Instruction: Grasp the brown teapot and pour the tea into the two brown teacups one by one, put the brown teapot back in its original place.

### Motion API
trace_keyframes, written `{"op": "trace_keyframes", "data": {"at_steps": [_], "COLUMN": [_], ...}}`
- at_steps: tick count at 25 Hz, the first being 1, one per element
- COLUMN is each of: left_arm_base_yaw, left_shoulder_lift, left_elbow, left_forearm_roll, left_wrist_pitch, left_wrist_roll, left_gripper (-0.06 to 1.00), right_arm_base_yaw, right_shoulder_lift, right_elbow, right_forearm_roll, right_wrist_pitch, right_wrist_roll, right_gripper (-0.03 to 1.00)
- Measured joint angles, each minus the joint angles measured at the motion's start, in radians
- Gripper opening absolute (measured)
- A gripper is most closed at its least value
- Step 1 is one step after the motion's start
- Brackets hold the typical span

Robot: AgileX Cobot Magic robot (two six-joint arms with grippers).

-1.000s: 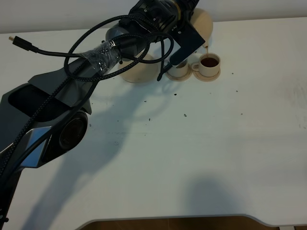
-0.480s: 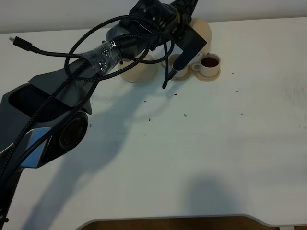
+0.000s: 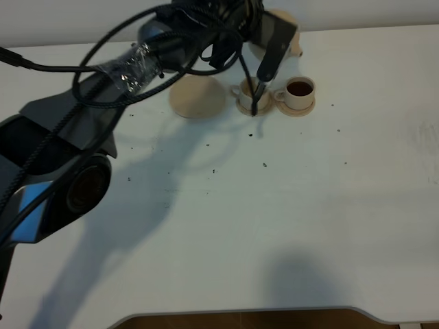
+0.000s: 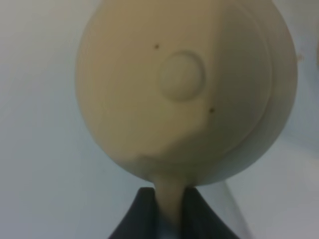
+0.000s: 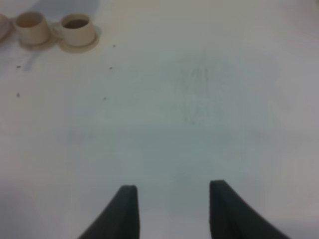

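Tan teapot (image 4: 184,99), tan teacups (image 5: 77,31), white dark-flecked table (image 3: 309,219)

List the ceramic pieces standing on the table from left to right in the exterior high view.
From the left: large saucer → empty teacup → tea-filled teacup. The teapot is held above the table, so it is left out.

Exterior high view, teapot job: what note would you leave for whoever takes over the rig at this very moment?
Left gripper: shut on the handle of the brown teapot, which is lifted off the large saucer.
Right gripper: open, holding nothing.
Done: the teacup on the right arm's side holds dark tea.
To do: the other teacup looks empty; fill it, then set the teapot back on the bare large saucer.
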Motion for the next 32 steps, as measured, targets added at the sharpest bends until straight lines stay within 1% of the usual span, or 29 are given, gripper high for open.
{"op": "trace_keyframes", "data": {"at_steps": [3,6,11,15,19,21,25,32], "left_arm_base_yaw": [-0.009,-0.018,-0.027,-0.027,-0.027,-0.027,-0.028,-0.049], "left_shoulder_lift": [-0.031,-0.059,-0.089,-0.091,-0.091,-0.089,-0.083,-0.067], "left_elbow": [0.0,0.0,0.0,0.0,-0.001,-0.001,0.031,0.128], "left_forearm_roll": [-0.008,-0.057,-0.204,-0.273,-0.307,-0.324,-0.376,-0.383], "left_wrist_pitch": [0.104,0.228,0.431,0.57,0.58,0.58,0.581,0.57], "left_wrist_roll": [-0.142,-0.25,-0.401,-0.542,-0.712,-0.773,-0.835,-0.882], "left_gripper": [0.11,0.11,0.11,0.11,0.11,0.11,0.11,0.11], "right_arm_base_yaw": [0.0,0.0,0.0,0.0,0.0,0.0,0.0,0.0], "right_shoulder_lift": [0.0,0.0,0.0,0.0,0.0,0.0,0.0,0.0], "right_elbow": [0.0,0.0,0.0,0.0,0.0,0.0,0.0,0.0], "right_forearm_roll": [0.0,0.0,0.0,0.0,0.0,0.0,0.0,0.0], "right_wrist_pitch": [0.0,0.0,0.0,0.0,0.0,0.0,0.0,0.0], "right_wrist_roll": [0.0,0.0,0.0,0.0,0.0,0.0,0.0,0.0], "right_gripper": [0.36,0.36,0.36,0.36,0.36,0.36,0.36,0.36]}}
